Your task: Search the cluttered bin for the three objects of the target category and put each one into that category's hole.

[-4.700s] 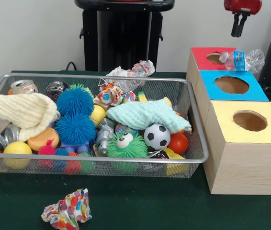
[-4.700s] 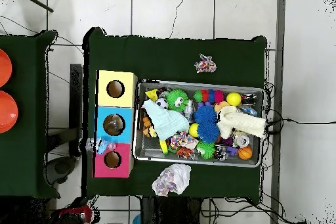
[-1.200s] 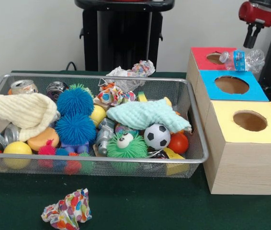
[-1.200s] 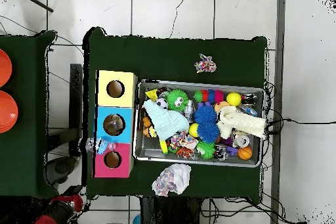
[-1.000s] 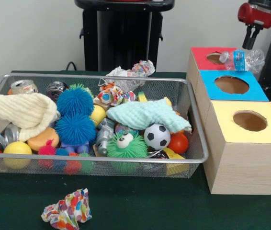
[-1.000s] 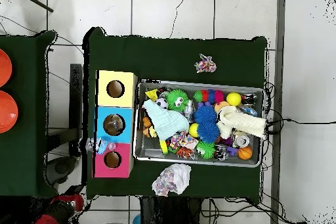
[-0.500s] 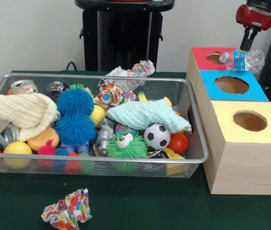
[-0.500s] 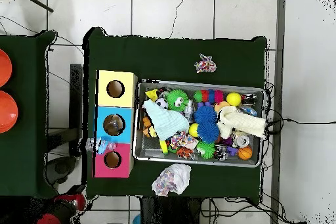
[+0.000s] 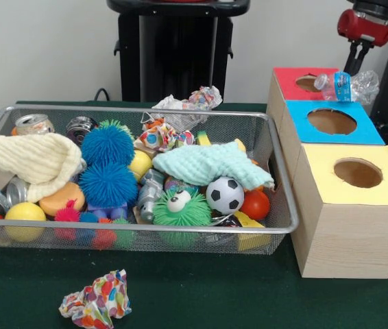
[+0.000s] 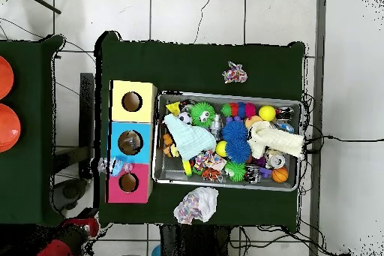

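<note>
Bottle (image 9: 349, 86) crowds red hole (image 9: 308, 83).

Red arm (image 9: 364, 26), black gripper (image 9: 359, 57).

Green table (image 9: 201, 301): bin (image 9: 280, 205), boxes (image 9: 348, 226), paper wad (image 9: 97, 300).

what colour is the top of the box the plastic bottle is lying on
Red, under the plastic bottle; clearest in the front view.
</note>
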